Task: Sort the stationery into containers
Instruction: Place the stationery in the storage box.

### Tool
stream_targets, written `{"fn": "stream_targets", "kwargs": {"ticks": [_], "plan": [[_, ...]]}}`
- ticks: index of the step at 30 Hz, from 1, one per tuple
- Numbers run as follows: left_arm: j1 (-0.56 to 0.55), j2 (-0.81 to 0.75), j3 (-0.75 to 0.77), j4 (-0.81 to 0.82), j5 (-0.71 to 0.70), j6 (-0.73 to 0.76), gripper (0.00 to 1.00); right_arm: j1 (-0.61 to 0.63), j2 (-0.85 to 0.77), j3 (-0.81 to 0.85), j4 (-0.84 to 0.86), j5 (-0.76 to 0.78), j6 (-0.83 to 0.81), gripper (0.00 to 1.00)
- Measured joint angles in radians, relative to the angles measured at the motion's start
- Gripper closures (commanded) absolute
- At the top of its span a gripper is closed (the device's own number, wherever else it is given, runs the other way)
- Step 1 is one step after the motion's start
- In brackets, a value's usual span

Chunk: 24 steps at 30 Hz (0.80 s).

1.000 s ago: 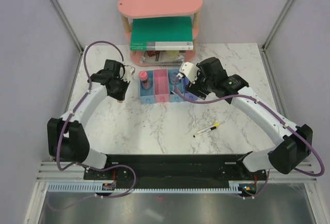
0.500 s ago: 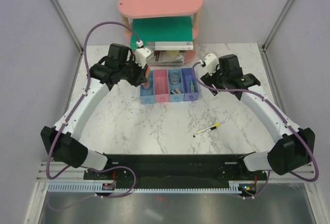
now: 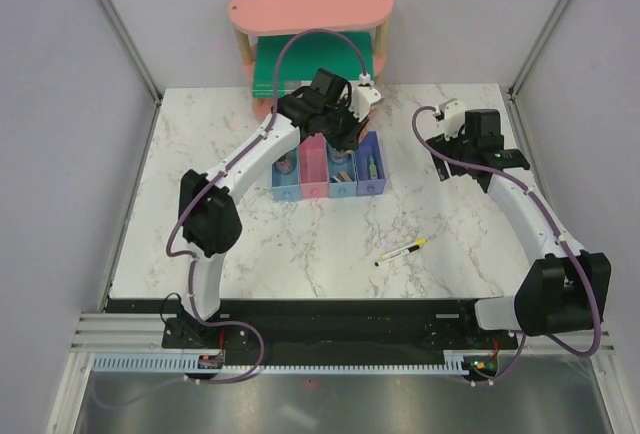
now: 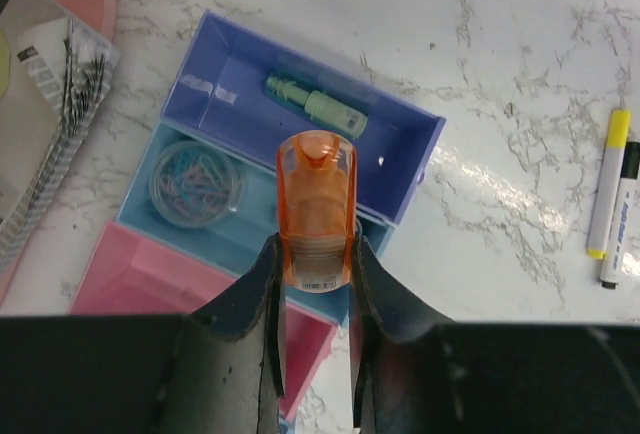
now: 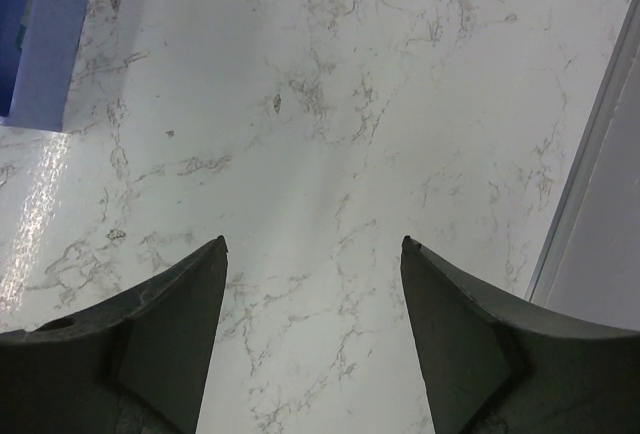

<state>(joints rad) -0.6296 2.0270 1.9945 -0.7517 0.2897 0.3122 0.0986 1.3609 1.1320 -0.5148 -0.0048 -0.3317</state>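
Observation:
My left gripper [image 4: 315, 242] is shut on the orange piece [image 4: 318, 209], held above the row of four bins [image 3: 372, 187], over the right-hand blue bin [image 4: 250, 239] and purple bin [image 4: 230, 74]. In the top view it [image 3: 340, 134] hovers over the back of the row. The green piece [image 4: 315, 104] lies in the purple bin. A clear roll [image 4: 197, 182] holding coloured clips sits in the blue bin. A pink-red piece [image 3: 285, 164] stands in the leftmost bin. A yellow pen and a black pen [image 3: 402, 250] lie on the marble. My right gripper [image 5: 312, 244] is open and empty over bare marble [image 3: 462, 152].
The pink oval shelf [image 3: 310, 4] with the green book [image 3: 265, 59] stands behind the bins. A spiral notebook [image 4: 50, 104] lies under it. The pens also show at the right of the left wrist view [image 4: 612, 199]. The right wall frame [image 5: 590, 184] is close to my right gripper.
My left arm swung right from the left of the bins to above them, carrying the orange piece. My right arm pulled back from the bins toward the right wall.

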Motion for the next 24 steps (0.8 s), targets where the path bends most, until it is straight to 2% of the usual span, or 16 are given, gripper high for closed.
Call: {"fn": "stream_targets", "kwargs": {"ticks": [6,15,24], "plan": [[-0.030,0.142,0.122,0.012,0.001,-0.010,0.98,-0.011,-0.038,-0.038,0.028,-0.004,0.004,0.23],[-0.041,0.288,0.128,0.018,0.053,-0.093,0.98,-0.011,-0.070,-0.082,0.060,-0.026,0.011,0.23],[-0.029,0.353,0.141,0.051,0.142,-0.254,0.98,-0.011,-0.148,-0.132,0.064,-0.040,0.011,0.23]]}}
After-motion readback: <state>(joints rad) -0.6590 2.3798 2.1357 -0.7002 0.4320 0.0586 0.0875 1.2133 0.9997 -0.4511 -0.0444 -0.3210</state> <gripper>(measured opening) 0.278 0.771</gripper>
